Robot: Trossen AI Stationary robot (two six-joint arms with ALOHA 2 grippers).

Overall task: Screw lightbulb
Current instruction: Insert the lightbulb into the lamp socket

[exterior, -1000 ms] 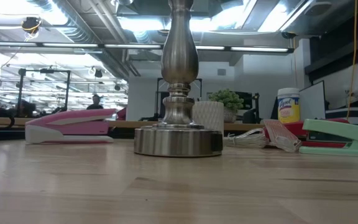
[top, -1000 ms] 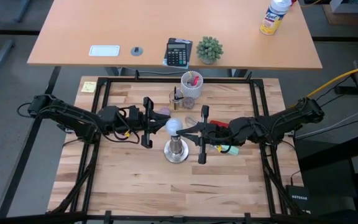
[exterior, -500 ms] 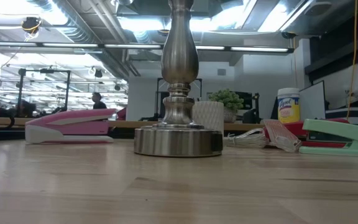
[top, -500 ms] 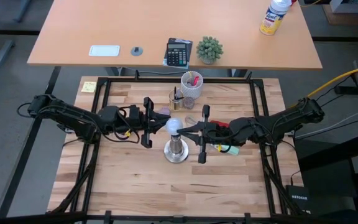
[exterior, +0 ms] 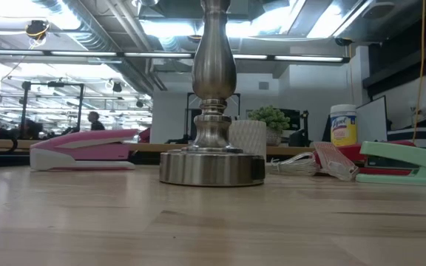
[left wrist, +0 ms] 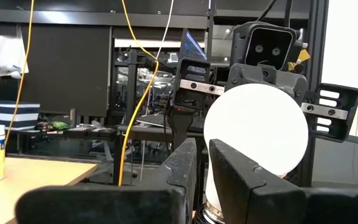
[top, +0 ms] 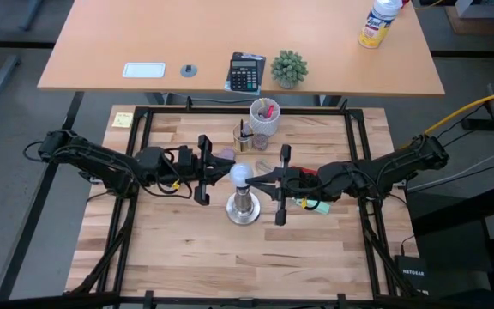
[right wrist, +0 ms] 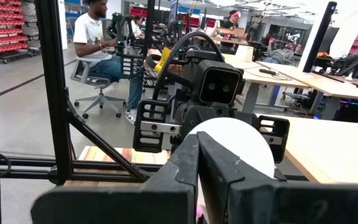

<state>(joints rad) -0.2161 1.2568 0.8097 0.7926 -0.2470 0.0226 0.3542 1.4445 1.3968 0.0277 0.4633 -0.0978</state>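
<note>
Two claws are at the stand, one on each side of the lightbulb, and I report both as mine. My left claw is closed down to a narrow gap. In its own wrist view the fingers stand nearly together, with the bulb rising just past them and not between them. My right claw is fully closed, its fingers pressed together with nothing between them. Neither claw holds anything.

The lightbulb sits upright on top of the silver socket stand, which rests near the middle of the bench. Its silvery base just shows at the stand's neck in the left wrist view.

I judge the step in hand to be the turning-in: the bulb is already placed on the socket, and no claw grips it. The next move calls for one claw to open wide enough to take the globe, close on it gently, and rotate it about the upright axis. The other claw may need to steady the stand so it does not spin on the bench.

Limits of inspection:
- The low view cuts the stand off at the neck, so the bulb and both claws are missing from it.
- I cannot tell how far the threads are engaged, or whether the bulb sits true or slightly tilted.
- From above, I cannot tell whether either claw touches the globe.
</note>
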